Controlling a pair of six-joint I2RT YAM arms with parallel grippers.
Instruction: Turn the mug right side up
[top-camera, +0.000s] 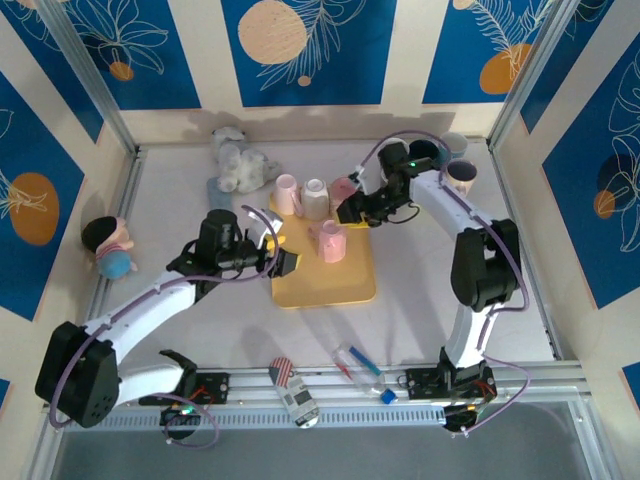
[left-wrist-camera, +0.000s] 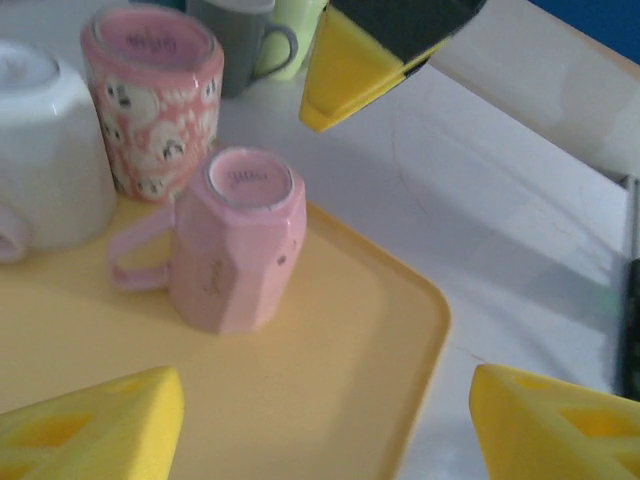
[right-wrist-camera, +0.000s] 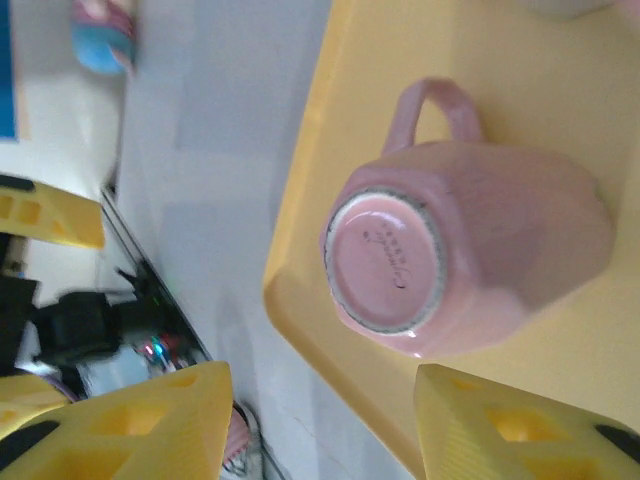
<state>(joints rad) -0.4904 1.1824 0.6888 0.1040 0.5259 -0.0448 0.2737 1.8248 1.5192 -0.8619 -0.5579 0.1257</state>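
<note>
A pink faceted mug stands upside down on the yellow tray, base up and handle to one side. It shows close up in the left wrist view and in the right wrist view. My left gripper hovers open at the tray's left edge, its yellow fingers spread wide with nothing between them. Just behind the mug, my right gripper hangs open above the tray's far edge, one finger close beside the mug without touching it.
A white mug and a patterned pink mug, which is upside down, stand at the tray's far edge, with another pink mug beside them. More mugs sit back right. Plush toys, a doll, a can and a tube lie around.
</note>
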